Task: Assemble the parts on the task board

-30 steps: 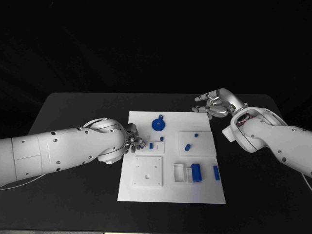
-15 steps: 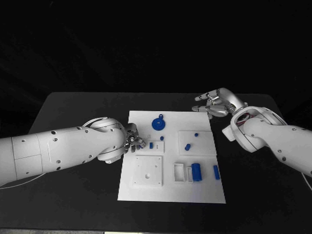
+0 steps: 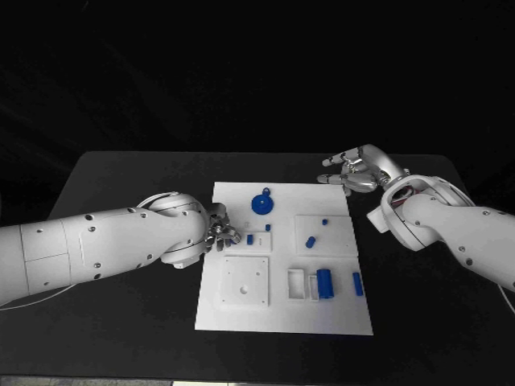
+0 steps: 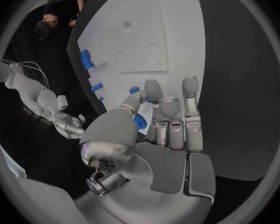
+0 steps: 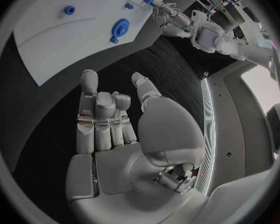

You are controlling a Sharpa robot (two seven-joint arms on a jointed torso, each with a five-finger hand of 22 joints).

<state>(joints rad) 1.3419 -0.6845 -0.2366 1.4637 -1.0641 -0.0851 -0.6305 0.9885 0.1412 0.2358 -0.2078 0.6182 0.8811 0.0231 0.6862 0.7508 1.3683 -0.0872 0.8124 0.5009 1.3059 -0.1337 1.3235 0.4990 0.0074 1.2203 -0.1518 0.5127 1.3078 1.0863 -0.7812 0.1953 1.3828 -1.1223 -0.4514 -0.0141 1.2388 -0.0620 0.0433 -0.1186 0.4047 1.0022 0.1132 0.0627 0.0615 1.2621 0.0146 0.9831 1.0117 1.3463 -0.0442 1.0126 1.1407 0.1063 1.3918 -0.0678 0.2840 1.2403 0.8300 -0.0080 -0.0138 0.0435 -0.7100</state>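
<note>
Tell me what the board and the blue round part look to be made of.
The task board looks like matte white plastic: even colour, no glare. The blue round part looks like moulded or printed plastic, saturated and dull in finish. Neither can be confirmed from looks alone.

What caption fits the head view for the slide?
Left hand at the task board edge beside a small blue part; right hand hovers open over the black table.

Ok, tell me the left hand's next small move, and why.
Probably let go of the small blue part that the left hand pinches, as it is already down at the left side of the small white block. The hand is low at the board's left edge with the part between its fingers, while the right hand waits open off the far corner.
</note>
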